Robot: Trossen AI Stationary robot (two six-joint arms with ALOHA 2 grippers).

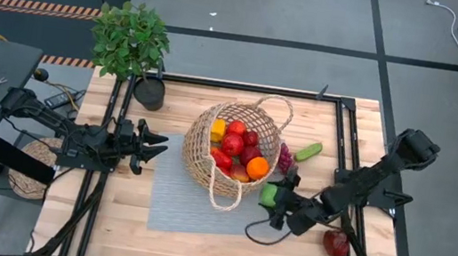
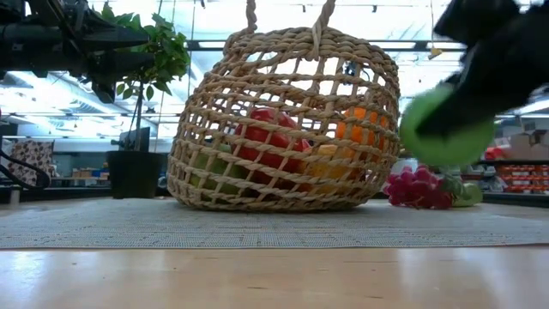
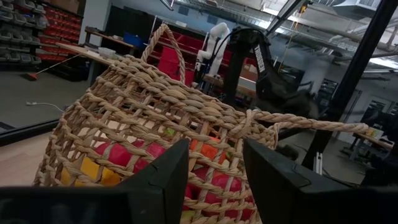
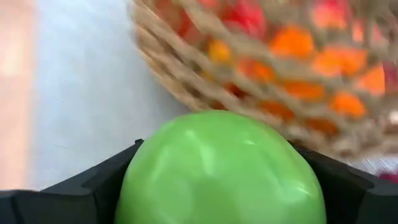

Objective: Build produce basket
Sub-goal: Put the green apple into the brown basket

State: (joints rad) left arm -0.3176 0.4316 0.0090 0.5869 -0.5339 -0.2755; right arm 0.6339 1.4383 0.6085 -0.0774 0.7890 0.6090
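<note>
The tan woven wicker basket point(image 1: 231, 149) sits on a grey mat, filled with red apples, a yellow pepper and an orange point(image 1: 257, 167). My right gripper point(image 1: 274, 195) is just right of the basket's near side, shut on a green apple point(image 1: 269, 195). Purple grapes point(image 1: 285, 157) and a green cucumber point(image 1: 307, 151) lie on the table right of the basket. A red apple point(image 1: 336, 243) rests near the table's right near corner. My left gripper point(image 1: 155, 143) is open, hovering left of the basket point(image 3: 155, 124). My right gripper pinches the green apple point(image 4: 221, 168) between its two fingers, one on each side point(image 4: 93, 180). The fingers come roughly level from the table's right. The apple point(image 2: 446, 129) is lifted clear of the table, beside the basket's wall.
A small black pot with a green leafy plant point(image 1: 131, 42) stands at the table's far left corner. The grey mat point(image 1: 174, 197) has bare room on its near side. A black cable point(image 1: 263, 234) lies near the right arm. A second woven piece point(image 1: 30, 167) sits off the table's left edge.
</note>
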